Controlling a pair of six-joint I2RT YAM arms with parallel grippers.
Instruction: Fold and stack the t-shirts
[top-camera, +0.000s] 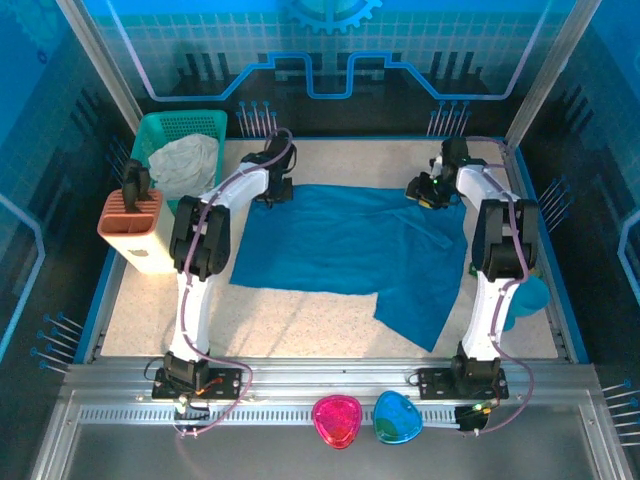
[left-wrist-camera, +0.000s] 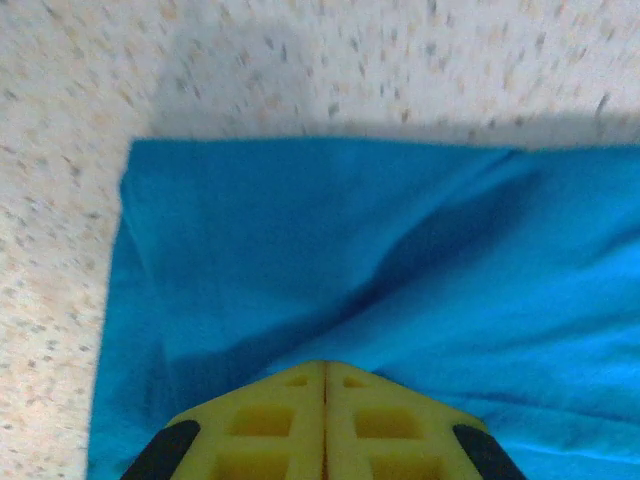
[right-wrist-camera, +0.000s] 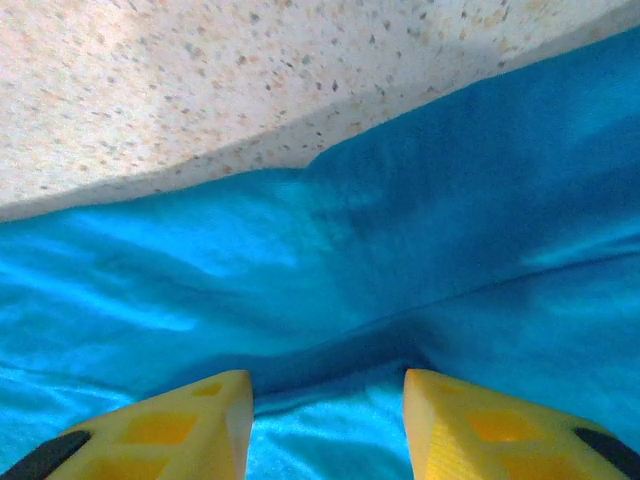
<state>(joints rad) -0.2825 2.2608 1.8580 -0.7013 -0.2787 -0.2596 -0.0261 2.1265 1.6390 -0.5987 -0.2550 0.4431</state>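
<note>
One t-shirt (top-camera: 340, 240), one green basket (top-camera: 180, 124), one pale cloth (top-camera: 186, 165), one orange-topped rack (top-camera: 130, 225), two coloured discs (top-camera: 337, 420) (top-camera: 398, 417).

The shirt (top-camera: 340, 245) is soft, matt cloth. The table (top-camera: 300, 322) looks speckled and matt; the basket (top-camera: 185, 122) is smooth plastic.

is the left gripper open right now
No, the left gripper has its yellow fingers pressed together over the teal t-shirt.

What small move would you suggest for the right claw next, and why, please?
Probably close the right claw on the shirt: its fingers stand open with cloth between them at the far edge, while the left claw is shut at its own corner.
</note>
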